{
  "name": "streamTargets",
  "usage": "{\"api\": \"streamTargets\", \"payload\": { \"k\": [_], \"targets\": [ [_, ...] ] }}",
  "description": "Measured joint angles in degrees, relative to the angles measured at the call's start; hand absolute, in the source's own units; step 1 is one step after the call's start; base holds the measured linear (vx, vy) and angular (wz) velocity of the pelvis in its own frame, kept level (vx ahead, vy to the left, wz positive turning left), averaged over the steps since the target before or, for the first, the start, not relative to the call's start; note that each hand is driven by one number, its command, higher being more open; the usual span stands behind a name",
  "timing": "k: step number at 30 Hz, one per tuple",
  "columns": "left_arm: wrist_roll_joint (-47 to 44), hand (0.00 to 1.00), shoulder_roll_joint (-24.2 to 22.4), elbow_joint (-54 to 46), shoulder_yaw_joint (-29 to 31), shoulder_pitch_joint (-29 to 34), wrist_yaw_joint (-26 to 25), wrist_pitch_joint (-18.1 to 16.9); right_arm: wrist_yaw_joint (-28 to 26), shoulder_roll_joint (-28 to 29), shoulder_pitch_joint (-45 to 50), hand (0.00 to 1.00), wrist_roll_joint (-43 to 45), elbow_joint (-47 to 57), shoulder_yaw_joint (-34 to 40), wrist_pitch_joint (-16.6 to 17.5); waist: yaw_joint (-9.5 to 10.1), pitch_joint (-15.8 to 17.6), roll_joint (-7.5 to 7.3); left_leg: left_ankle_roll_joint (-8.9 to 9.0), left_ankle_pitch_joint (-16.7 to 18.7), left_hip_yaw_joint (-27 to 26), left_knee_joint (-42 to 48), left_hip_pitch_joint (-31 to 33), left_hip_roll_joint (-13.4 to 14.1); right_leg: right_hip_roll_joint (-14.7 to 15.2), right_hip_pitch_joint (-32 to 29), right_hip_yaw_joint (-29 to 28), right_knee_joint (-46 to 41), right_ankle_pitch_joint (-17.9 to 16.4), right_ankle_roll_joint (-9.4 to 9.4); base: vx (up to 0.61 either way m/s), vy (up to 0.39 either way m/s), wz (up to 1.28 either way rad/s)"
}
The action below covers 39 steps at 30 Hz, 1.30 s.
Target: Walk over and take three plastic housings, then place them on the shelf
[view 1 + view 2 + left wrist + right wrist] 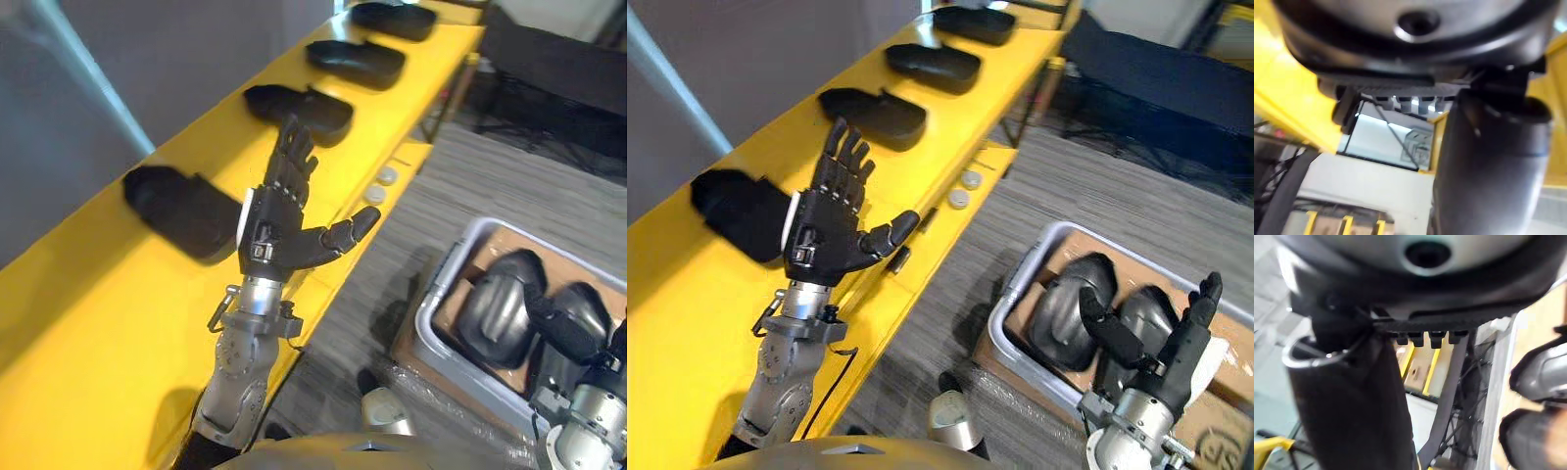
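**Open above the shelf:** My left robot hand (279, 230) hangs over the yellow shelf (88, 323), fingers straight, thumb spread wide, holding nothing.

Four black plastic housings lie in a row along the shelf.
- The nearest housing (181, 211) is just to the left of my palm.
- The second housing (304, 110) lies at my fingertips, and I cannot tell whether they touch it.
- The third housing (355, 61) lies beyond it.
- The farthest housing (394, 18) lies toward the far end of the shelf.

Two small white discs (389, 176) sit on a lower yellow ledge at the shelf's right edge.

To the right, on the grey striped floor (509, 176), stands a grey bin (441, 279) lined with cardboard (495, 243). Two more housings lie side by side inside it, the left bin housing (500, 304) and the right bin housing (578, 313), both dark and glossy.

My right robot hand (1161, 364) is raised at the near side of the bin. It is open as well, with fingers straight, thumb held out and nothing in its grasp. From my head camera its thumb shows against the right bin housing.
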<state>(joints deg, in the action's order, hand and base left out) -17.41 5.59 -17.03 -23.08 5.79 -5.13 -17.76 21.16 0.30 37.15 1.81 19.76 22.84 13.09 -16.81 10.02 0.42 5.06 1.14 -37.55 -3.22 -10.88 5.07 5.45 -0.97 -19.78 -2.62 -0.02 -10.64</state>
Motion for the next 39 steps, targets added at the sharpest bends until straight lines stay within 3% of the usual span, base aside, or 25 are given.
{"api": "streamTargets", "payload": {
  "k": [3, 7, 8, 9, 10, 12, 13, 14, 17, 19, 23, 25, 27, 29, 31, 33, 35, 36, 37, 38, 39],
  "targets": [
    [0.05, 1.0, 0.01, 1.18, -3.29, -1.04, -1.11, 1.99, -2.16, 2.8, 4.15, 1.0, 3.34, -0.07, -0.02, 0.31, -0.97, -0.64, -0.41, 0.01, 1.07, -0.58, 1.09, 0.14, 0.26, 0.0, 0.0, -0.34, 0.0, 0.01, -0.03, 0.01, -0.048, -0.17],
    [0.06, 1.0, 0.2, 1.27, -5.68, -0.83, -2.47, 3.64, -5.13, 2.31, 4.39, 1.0, 2.64, -1.07, -3.41, 2.75, -0.37, -1.74, -1.08, 0.23, 1.65, 0.65, 1.31, 0.79, 0.21, -0.03, -0.79, -0.02, 0.01, -0.02, -0.06, -0.02, -0.055, 0.04],
    [0.06, 1.0, 0.8, 1.33, -5.59, -0.75, -2.83, 4.22, -6.09, 0.78, 3.28, 1.0, 1.76, -1.07, -5.16, 3.55, 0.82, -2.68, -1.18, 0.1, 2.91, 4.78, 3.61, 3.14, -0.54, -0.09, -2.24, -0.19, -0.15, 0.01, -0.02, -0.05, -0.054, -0.14],
    [0.06, 1.0, 1.6, 1.32, -5.15, -0.6, -3.14, 4.25, -6.95, -1.95, 1.22, 1.0, 1.66, -1.05, -7.1, 4.16, 2.73, -3.02, -0.92, -0.71, 6.15, 14.04, 8.72, 6.74, -1.68, -0.45, -3.43, -1.17, -0.28, 0.48, 0.64, -0.05, -0.034, -0.3],
    [0.09, 1.0, 2.06, 1.26, -4.59, -0.09, -3.45, 4.25, -7.32, -3.99, -0.23, 1.0, 1.66, -1.09, -8.08, 4.11, 4.08, -3.12, -0.72, -1.37, 8.23, 19.25, 11.59, 8.61, -2.61, -0.89, -3.87, -1.91, -0.28, 0.73, 0.94, -0.05, -0.01, -0.56],
    [0.14, 1.0, 2.41, 0.65, 0.24, 4.38, -3.56, 4.31, -8.98, -11.05, -6.93, 1.0, 2.09, -1.86, -11.67, 4.06, 7.62, -3.15, 0.63, -4.19, 13.28, 32.45, 21.41, 12.73, -4.31, -3.37, -4.38, -5.19, -0.16, 1.98, 1.59, -0.04, 0.089, -0.89],
    [0.13, 1.0, 2.36, 0.03, 3.87, 7.6, -3.6, 4.31, -9.57, -13.72, -11.21, 1.0, 3.71, -2.89, -13.38, 4.01, 9.43, -3.14, 1.2, -3.97, 15.38, 37.54, 25.03, 13.65, -4.37, -4.7, -4.46, -6.8, -0.21, 2.34, 1.75, -0.04, 0.111, -0.85],
    [0.17, 1.0, 2.29, -0.32, 5.67, 9.01, -3.84, 4.31, -9.65, -14.72, -13.0, 1.0, 4.28, -3.53, -13.87, 4.01, 10.2, -3.08, 1.56, -4.06, 16.51, 38.77, 26.01, 13.78, -4.27, -5.23, -4.66, -7.17, -0.19, 2.41, 1.77, -0.11, 0.097, -0.5],
    [2.34, 1.0, 3.37, -2.44, 11.52, 14.25, -4.56, 4.11, -9.31, -15.11, -15.59, 1.0, 7.31, -5.32, -14.74, 3.78, 13.45, -2.88, 1.33, -4.27, 17.79, 38.2, 27.37, 14.38, -4.18, -4.8, -4.89, -5.58, -0.16, 2.04, 2.41, -0.11, 0.071, -0.07],
    [2.33, 1.0, 3.48, -3.66, 11.75, 15.56, -4.42, 4.1, -8.83, -14.89, -14.59, 1.0, 8.64, -5.36, -16.02, 3.3, 13.54, -2.85, 1.37, -4.48, 17.67, 38.37, 27.79, 14.47, -4.26, -4.33, -4.86, -4.06, -0.6, 2.05, 2.59, -0.01, 0.026, 0.11],
    [2.4, 1.0, 3.39, -6.36, 8.03, 15.47, -0.26, 3.35, -7.03, -8.27, -9.85, 1.0, 10.5, -5.64, -19.61, 1.26, 13.16, -2.32, 1.43, -4.28, 18.13, 38.0, 29.14, 14.08, -3.74, -5.38, -5.5, -2.36, -3.55, 2.32, 2.79, 0.03, 0.005, -0.13],
    [2.39, 1.0, 3.25, -7.91, 6.47, 15.33, 1.54, 2.66, -7.19, -5.43, -7.07, 1.0, 10.46, -5.64, -20.55, 1.29, 12.87, -1.26, 0.95, -4.42, 18.83, 36.19, 29.32, 12.71, -2.99, -6.47, -6.28, -2.35, -6.28, 2.4, 2.79, -0.03, -0.004, -0.66],
    [2.8, 1.0, 3.34, -8.38, 5.08, 14.74, 2.05, 1.57, -8.79, -3.8, -4.82, 1.0, 10.69, -5.62, -21.25, 2.33, 12.52, 0.87, -0.06, -4.86, 20.2, 32.32, 30.68, 10.58, -1.3, -7.49, -6.66, 2.15, -8.26, 2.95, 3.05, -0.18, -0.039, -0.97],
    [4.77, 1.0, 3.29, -8.13, 4.78, 14.71, 1.29, 1.59, -10.78, -3.85, -4.02, 1.0, 11.53, -5.56, -21.39, 3.97, 11.73, 1.81, 0.23, -5.67, 20.27, 28.61, 30.78, 10.3, 0.3, -5.75, -7.0, 7.76, -7.26, 2.5, 5.25, -0.22, -0.033, -0.99],
    [5.0, 1.0, 3.87, -8.1, 5.37, 14.69, -0.17, 1.94, -11.54, -4.51, -5.78, 1.0, 13.09, -5.21, -23.56, 5.49, 12.53, 1.75, 0.27, -4.88, 19.39, 23.96, 30.19, 10.39, 3.5, -4.66, -10.09, 14.41, -14.54, 0.97, 7.27, -0.13, -0.031, -1.07],
    [4.92, 1.0, 3.98, -7.91, 6.09, 13.88, -0.68, 3.14, -11.25, -4.54, -7.53, 1.0, 13.08, -5.08, -25.22, 5.96, 12.84, 1.75, 0.2, -4.15, 18.38, 23.2, 29.67, 10.63, 4.98, -2.4, -9.98, 17.17, -21.03, -1.65, 7.71, -0.04, -0.115, -0.48],
    [4.65, 1.0, 3.96, -6.74, 7.68, 12.23, -0.73, 4.78, -9.07, -4.62, -11.97, 1.0, 12.64, -5.76, -28.33, 5.67, 13.96, 1.71, -0.11, -2.28, 17.23, 22.93, 29.86, 11.53, 6.99, 4.12, -7.93, 19.78, -29.59, -5.89, 9.01, 0.0, -0.242, -0.24],
    [4.51, 1.0, 3.94, -6.48, 8.39, 12.12, -0.72, 5.22, -8.43, -4.65, -13.39, 1.0, 12.39, -6.27, -29.21, 5.41, 14.24, 1.75, -0.24, -1.82, 16.97, 22.91, 30.01, 11.65, 7.52, 5.81, -6.9, 20.03, -29.8, -6.06, 9.35, 0.0, -0.379, -0.32],
    [4.29, 1.0, 3.95, -5.46, 9.98, 12.07, -0.62, 6.29, -7.23, -4.65, -16.33, 1.0, 11.01, -8.09, -31.04, 4.54, 15.28, 1.75, -0.89, -0.57, 16.28, 22.9, 30.31, 11.65, 8.72, 9.85, -3.94, 21.02, -26.85, -5.12, 9.29, -0.01, -0.356, -0.29],
    [4.25, 1.0, 3.92, -5.06, 10.58, 12.04, -0.61, 6.81, -6.84, -4.64, -17.46, 1.0, 10.26, -9.13, -31.68, 4.27, 15.51, 1.53, -1.52, 0.14, 15.89, 23.02, 30.46, 11.66, 9.52, 9.98, -2.76, 21.07, -24.91, -5.36, 8.23, -0.02, -0.417, -0.33],
    [4.37, 1.0, 3.63, -3.79, 11.21, 12.09, -0.57, 7.64, -6.57, -5.12, -19.18, 1.0, 9.67, -10.85, -32.15, 3.23, 16.02, 1.57, -0.42, 2.07, 14.44, 23.69, 29.09, 11.35, 11.18, 7.7, -2.13, 23.55, -23.23, -6.38, 7.3, -0.02, -0.419, -0.34]
  ]
}}
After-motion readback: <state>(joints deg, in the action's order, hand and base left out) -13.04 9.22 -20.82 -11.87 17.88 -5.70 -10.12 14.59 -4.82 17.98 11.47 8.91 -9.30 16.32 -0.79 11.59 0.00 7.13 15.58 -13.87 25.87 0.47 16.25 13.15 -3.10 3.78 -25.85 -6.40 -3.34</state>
